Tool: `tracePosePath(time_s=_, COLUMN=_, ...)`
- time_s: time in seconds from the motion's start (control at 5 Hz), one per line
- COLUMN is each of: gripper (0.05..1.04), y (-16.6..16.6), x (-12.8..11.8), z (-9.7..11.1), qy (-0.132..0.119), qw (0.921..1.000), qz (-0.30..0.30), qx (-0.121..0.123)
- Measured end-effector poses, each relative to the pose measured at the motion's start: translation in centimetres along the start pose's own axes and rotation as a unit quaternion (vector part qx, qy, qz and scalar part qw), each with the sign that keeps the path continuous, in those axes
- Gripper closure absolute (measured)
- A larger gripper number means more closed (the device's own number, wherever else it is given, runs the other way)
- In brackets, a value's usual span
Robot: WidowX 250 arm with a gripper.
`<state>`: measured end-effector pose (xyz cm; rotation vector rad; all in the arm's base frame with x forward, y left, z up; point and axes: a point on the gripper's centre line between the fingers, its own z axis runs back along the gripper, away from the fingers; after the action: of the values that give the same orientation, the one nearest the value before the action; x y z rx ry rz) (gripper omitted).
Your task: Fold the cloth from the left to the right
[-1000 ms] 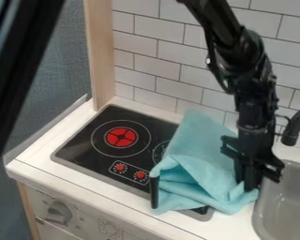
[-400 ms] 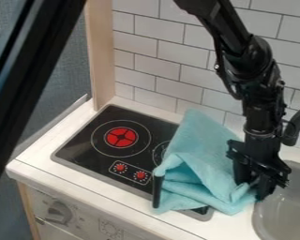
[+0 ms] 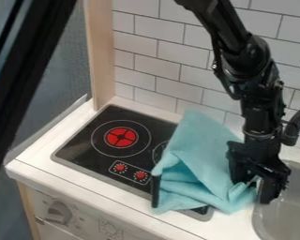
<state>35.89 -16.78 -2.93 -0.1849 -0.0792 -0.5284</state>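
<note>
One gripper: stood open, gripping nothing, at one blue cloth's right edge; cloth lay rumpled.

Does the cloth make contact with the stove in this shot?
Touching. The camera view shows the cloth lying over the picture-right part of the stove, hiding part of its dark top.

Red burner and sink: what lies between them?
In the camera view, between the red burner and the sink lie black stovetop, then the blue cloth, with the gripper at its sink-side edge.
</note>
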Motion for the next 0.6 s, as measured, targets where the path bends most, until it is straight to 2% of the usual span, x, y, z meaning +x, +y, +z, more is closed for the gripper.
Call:
tracePosePath(time_s=0.2, gripper=0.087, y=-0.2, x=-0.1, z=0.0, qy=0.001, qw=1.0, qz=-0.003, qx=-0.005)
tracePosePath(time_s=0.6, gripper=0.083, y=-0.3, x=0.8, z=4.0, qy=-0.033, qw=0.9992, qz=-0.016, qx=0.015)
